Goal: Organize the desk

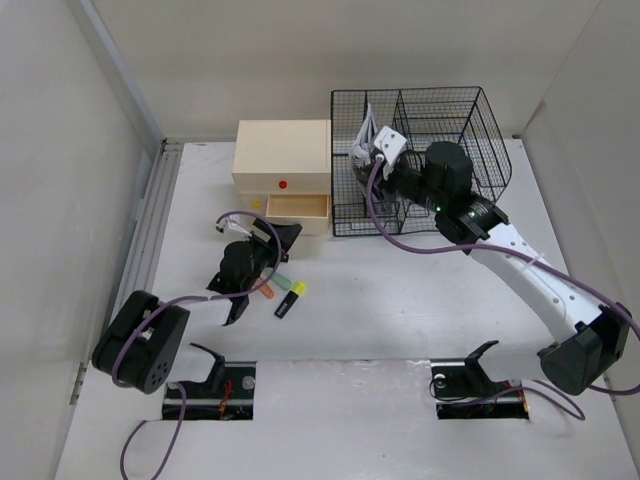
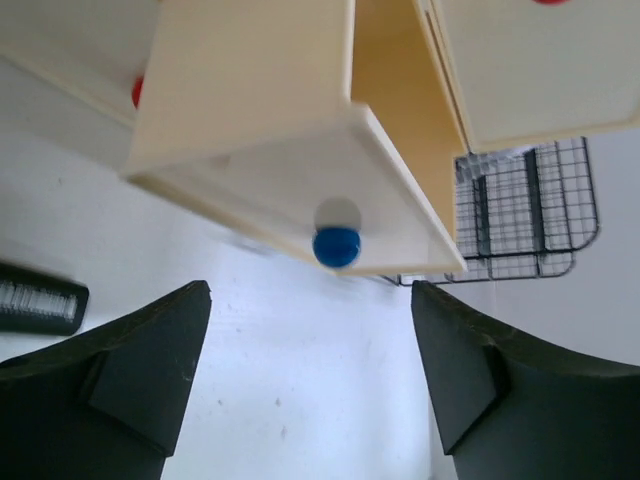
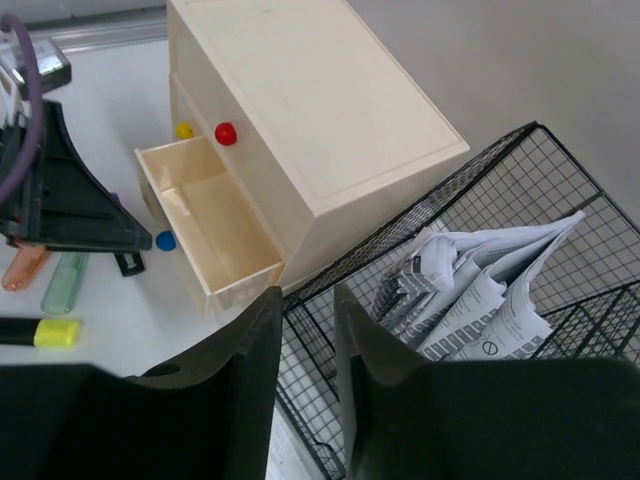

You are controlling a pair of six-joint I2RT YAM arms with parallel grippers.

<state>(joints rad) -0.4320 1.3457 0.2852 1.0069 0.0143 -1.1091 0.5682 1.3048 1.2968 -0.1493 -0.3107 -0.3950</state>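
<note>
The white desk (image 1: 400, 300) holds a cream drawer box (image 1: 283, 152) whose bottom drawer (image 1: 298, 208) stands pulled out. My left gripper (image 1: 283, 236) sits just in front of that drawer, low over the desk. In the left wrist view the gripper (image 2: 310, 300) is open and holds nothing. The drawer's blue knob (image 2: 336, 246) lies just beyond its tips. My right gripper (image 3: 308, 300) hovers over the near left edge of the black wire rack (image 3: 330, 400). Its jaws are a narrow gap apart with nothing between them. Folded papers (image 3: 480, 290) stand in the rack.
Four highlighters lie on the desk by the left arm: a black one with a yellow cap (image 1: 290, 300), another black one, an orange one (image 3: 20, 270) and a green one (image 3: 65, 282). A red knob marks the box's upper drawer. Grey rails (image 1: 150, 230) run along the left edge.
</note>
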